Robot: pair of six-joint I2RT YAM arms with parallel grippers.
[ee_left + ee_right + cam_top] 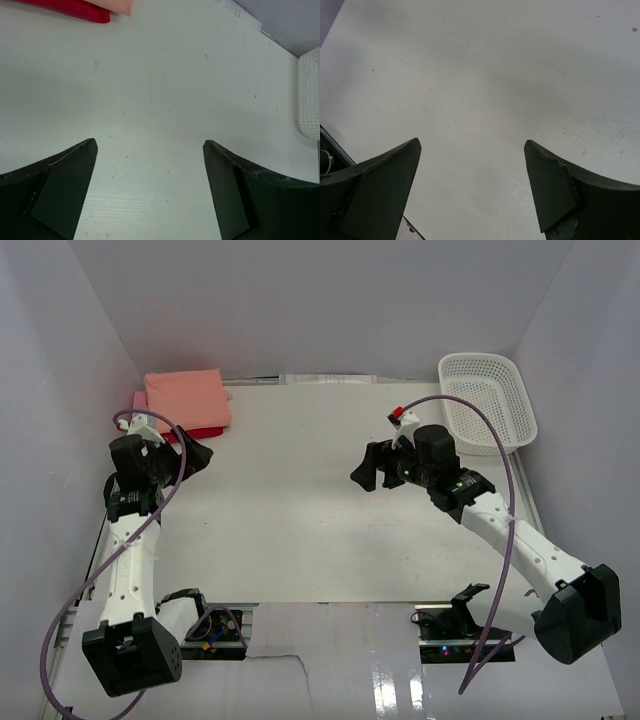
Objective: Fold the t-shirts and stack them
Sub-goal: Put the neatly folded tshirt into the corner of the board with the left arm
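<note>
While the left pincer (200,456) and the right pincer (368,468) both gape wide and empty, the t-shirts (190,412) sit stacked on the desk (300,530) just beyond the left one: salmon tee (185,395) topmost, red tee (208,430) beneath, pale pink tee (139,400) peeping out beside. Light, limp cloth, I judge, likely to sag; best pinched at a folded edge, through every layer.

T-shirts (185,400) stacked far left, basket (478,358) far right.

The folded salmon cloth t-shirt (185,398) and folded red cloth t-shirt (70,7), far left, look soft and matt. The white plastic mesh basket (487,405), far right, has a slight sheen. The white table (300,510) is smooth and matt.
</note>
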